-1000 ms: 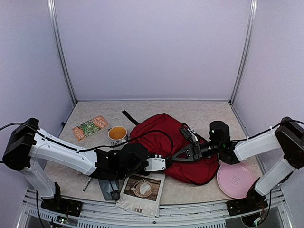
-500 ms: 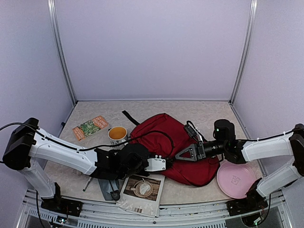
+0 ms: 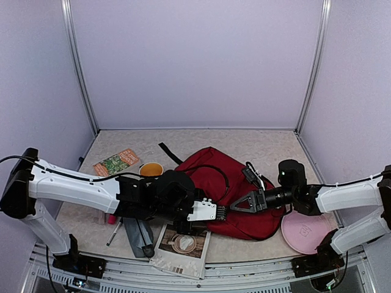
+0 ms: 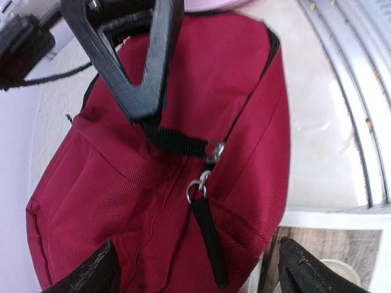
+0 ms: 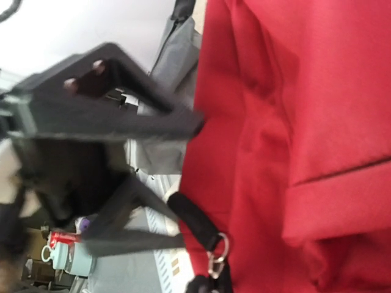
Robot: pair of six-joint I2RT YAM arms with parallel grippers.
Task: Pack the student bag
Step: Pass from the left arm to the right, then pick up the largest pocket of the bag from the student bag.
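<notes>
Red bag (image 3: 204,160) lies mid-worktop (image 3: 256,143), zip apparently closed. Your right pincer (image 4: 145,116) pinches one black zip pull (image 4: 177,141); your left pincer (image 3: 220,212) gapes wide over the second pull (image 4: 208,244). Step, likely: unzipping. Next, close left on that pull, then draw apart.

A lab booth: plain lilac walls (image 3: 195,61), aluminium posts (image 3: 80,67).

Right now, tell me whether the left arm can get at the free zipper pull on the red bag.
Probably yes. The left gripper is open, and the free zipper pull lies between its fingers on the student bag, nothing covering it. The right gripper, shut on the other pull, sits just beyond.
</notes>
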